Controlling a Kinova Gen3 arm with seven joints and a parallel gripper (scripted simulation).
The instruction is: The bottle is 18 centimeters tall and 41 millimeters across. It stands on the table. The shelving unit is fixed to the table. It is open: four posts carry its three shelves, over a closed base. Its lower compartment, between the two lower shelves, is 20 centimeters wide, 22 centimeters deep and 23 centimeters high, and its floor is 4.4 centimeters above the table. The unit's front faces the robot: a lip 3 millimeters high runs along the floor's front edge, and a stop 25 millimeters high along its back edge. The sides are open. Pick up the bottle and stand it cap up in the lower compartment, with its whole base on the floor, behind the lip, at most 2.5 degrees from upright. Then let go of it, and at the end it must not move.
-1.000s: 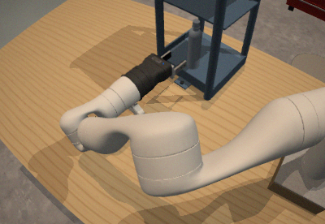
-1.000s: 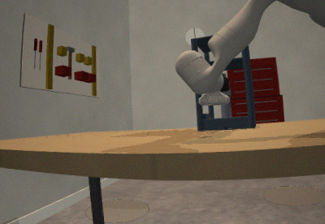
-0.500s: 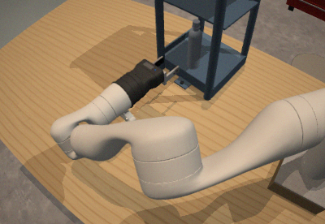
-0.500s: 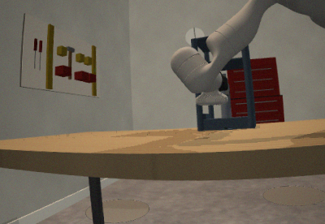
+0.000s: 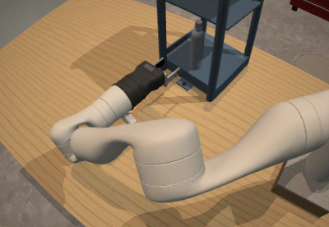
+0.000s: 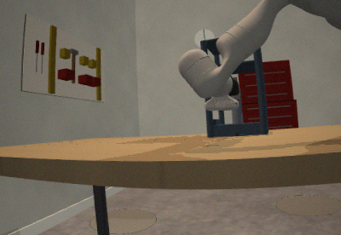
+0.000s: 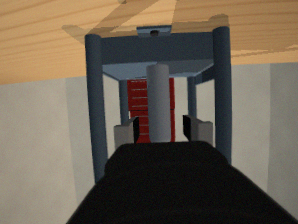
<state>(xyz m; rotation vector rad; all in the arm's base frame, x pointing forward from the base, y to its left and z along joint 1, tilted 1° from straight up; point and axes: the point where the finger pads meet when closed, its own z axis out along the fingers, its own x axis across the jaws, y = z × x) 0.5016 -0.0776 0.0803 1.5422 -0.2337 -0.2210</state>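
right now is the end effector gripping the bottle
No, the end effector is open outside the shelf front, and the bottle stands free inside.

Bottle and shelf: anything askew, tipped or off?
Nothing stands out. The bottle stands cap up on the floor of the shelving unit's lower compartment, apparently upright. The gripper is open and empty, just outside the front posts.

The table [image 5: 62, 75] is finished in pale striped wood grain — matt. The shelf unit [image 5: 222, 30] is coated in flat blue-grey paint, the bottle [image 5: 196, 46] in dull grey, the arm [image 5: 173, 161] in smooth off-white plastic.
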